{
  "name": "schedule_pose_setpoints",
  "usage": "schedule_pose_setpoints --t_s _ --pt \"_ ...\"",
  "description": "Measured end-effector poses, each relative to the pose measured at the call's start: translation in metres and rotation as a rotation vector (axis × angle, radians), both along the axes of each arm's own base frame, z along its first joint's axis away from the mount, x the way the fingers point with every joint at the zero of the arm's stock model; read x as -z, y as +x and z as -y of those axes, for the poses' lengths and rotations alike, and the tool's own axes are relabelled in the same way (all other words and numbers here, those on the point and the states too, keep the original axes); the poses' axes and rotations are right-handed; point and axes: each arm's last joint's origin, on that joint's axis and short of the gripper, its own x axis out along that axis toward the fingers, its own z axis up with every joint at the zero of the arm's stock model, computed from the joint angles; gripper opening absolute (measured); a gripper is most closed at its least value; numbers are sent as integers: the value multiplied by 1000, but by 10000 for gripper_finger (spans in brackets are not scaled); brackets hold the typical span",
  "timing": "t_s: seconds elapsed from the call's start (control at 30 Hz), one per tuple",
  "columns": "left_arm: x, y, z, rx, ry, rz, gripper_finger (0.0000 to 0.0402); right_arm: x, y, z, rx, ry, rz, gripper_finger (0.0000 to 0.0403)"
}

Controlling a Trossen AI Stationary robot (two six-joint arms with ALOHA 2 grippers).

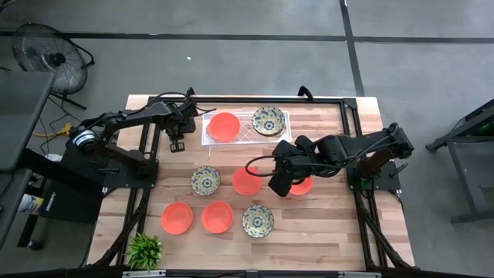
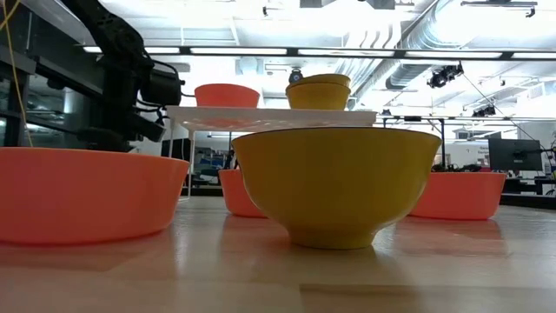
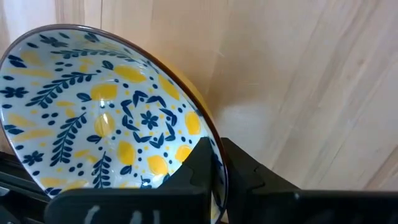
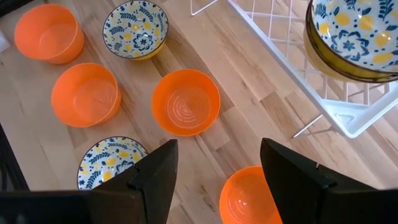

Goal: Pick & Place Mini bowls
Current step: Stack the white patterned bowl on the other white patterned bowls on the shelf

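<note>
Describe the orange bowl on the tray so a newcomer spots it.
Seen from above, a white wire tray lies at the top middle of the table. The orange bowl sits at its left end, beside a patterned bowl. It's the only orange bowl on the tray; the rest stand on wood.

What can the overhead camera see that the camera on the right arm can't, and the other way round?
Only the high view shows the whole left arm and right arm, a small green plant, a floor fan and the orange bowl in the tray. Only the right wrist view shows the right gripper with its fingers open, and that the tray's floral bowls are stacked. Both show the white wire tray and loose orange bowls and patterned bowls on the wooden table.
</note>
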Motion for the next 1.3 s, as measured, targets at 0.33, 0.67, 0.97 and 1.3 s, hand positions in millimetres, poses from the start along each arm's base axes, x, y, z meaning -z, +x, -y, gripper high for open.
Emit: schedule_pose_setpoints --t_s 0.33,0.67,0.97,1.3 --pt "-22 2 0 22 -28 2 5 0 0 0 -9 -7 -2 216" --pt "-36 0 0 25 -39 -57 5 0 0 0 -32 -24 -8 216" --pt "-71 4 -5 41 -2 -64 5 0 -10 6 116 22 -38 216" --pt "-141 7 -9 104 95 -25 5 -4 -41 9 305 -2 -70 216"
